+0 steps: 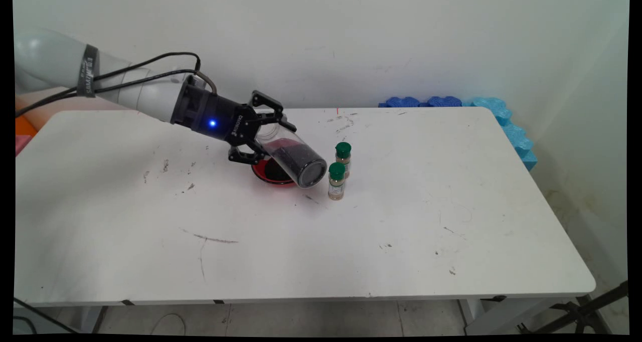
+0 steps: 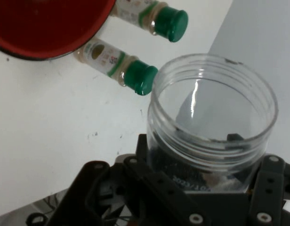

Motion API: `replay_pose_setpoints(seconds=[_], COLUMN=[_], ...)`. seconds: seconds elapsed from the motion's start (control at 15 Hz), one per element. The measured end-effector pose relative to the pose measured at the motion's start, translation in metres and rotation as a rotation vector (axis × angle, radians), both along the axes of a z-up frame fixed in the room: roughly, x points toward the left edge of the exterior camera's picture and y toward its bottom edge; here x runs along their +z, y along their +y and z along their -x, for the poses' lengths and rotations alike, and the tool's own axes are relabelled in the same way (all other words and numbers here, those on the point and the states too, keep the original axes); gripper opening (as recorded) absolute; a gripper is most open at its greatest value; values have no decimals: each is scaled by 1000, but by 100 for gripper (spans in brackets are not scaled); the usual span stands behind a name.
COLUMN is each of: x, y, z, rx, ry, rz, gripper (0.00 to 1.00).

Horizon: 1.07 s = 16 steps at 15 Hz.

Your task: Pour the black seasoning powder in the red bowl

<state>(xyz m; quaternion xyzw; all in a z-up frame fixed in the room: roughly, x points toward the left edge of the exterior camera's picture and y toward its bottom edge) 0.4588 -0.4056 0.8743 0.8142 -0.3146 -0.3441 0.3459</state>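
Note:
My gripper (image 1: 272, 140) is shut on a clear plastic jar (image 1: 295, 160) and holds it tilted, well above the table. Dark granules lie in the jar's lower end, which hangs over a red bowl (image 1: 261, 174) with dark stuff in it. In the hand view the jar's open threaded mouth (image 2: 213, 110) rises between the fingers of my gripper (image 2: 201, 176). Two small spice bottles with green caps stand right beside the jar, one farther back (image 1: 343, 156) and one nearer (image 1: 336, 180). In the hand view the bowl (image 2: 46, 28) and both bottles (image 2: 152, 19) (image 2: 116, 63) sit at the upper left.
The white table (image 1: 351, 241) carries scuffs and dark marks. Blue foam pieces (image 1: 501, 119) line its far right corner against the wall. Orange and pink things (image 1: 24, 131) show at the left edge behind the table.

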Motion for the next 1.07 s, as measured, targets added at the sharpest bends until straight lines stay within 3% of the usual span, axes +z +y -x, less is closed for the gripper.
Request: replay_pose_setpoints(seconds=[0.47, 1.07], x=[-11, -17], y=[-4, -11], z=[8, 13], rx=[63, 121], ry=[40, 83], rz=[-90, -154], gripper=[0, 0])
